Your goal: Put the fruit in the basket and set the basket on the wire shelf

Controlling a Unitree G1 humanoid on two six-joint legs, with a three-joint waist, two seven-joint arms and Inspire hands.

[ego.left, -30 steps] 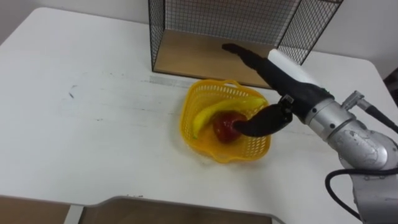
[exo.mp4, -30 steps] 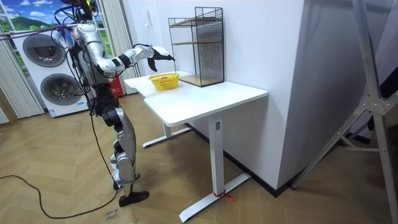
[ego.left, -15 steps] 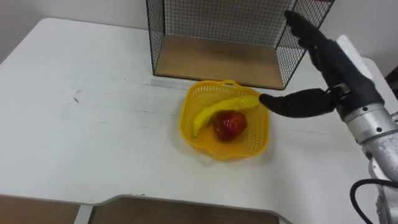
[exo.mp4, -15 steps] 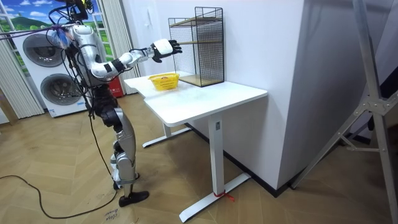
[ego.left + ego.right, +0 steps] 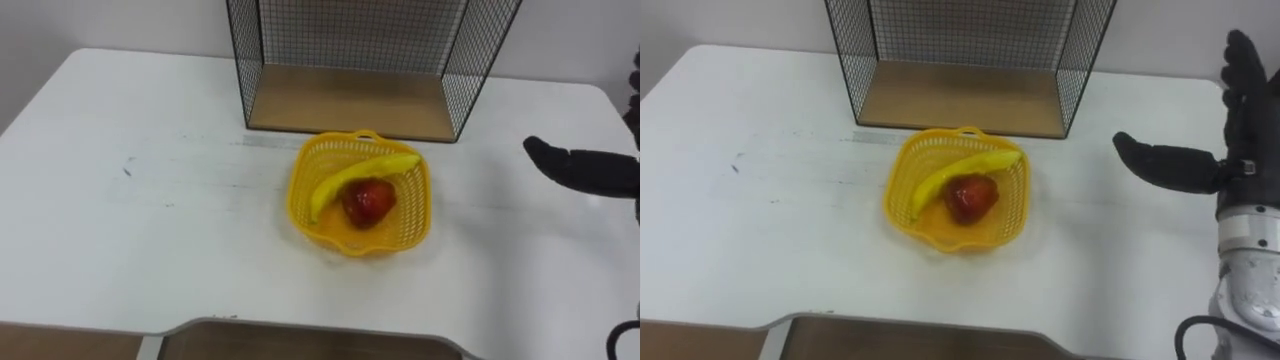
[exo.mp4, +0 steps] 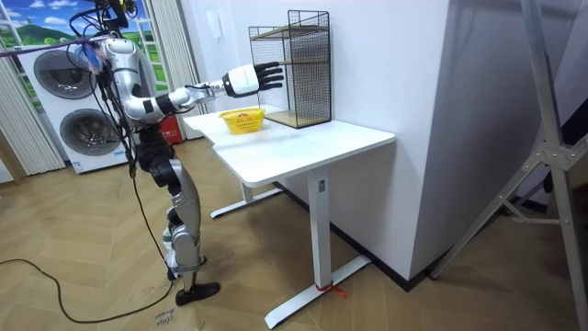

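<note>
Left of the right hand (image 5: 1245, 140) and well apart from it, yellow plastic mesh basket (image 5: 302, 205) sits on white table (image 5: 130, 220). Inside the basket: yellow banana (image 5: 350, 178) lying slantwise across it, red apple (image 5: 368, 200) just under the banana, touching it. Both fruit are in the basket, and the basket is on the table, not on the shelf.

Right hand is up at the right edge of the eye views, wide: fingers straight and pointing up, thumb stuck out sideways toward the basket, holding nothing, touching nothing.

Beyond the basket, further from the hand and up-left of it, black wire shelf (image 5: 350, 30) with a brown wooden bottom board (image 5: 350, 100) stands on the table. The basket's rear rim is just in front of that board.

Room view: robot stands at the table end on the room view's left, right arm stretched out over the table, hand (image 6: 250, 79) raised well to the side of the basket and close in front of the wire shelf.
</note>
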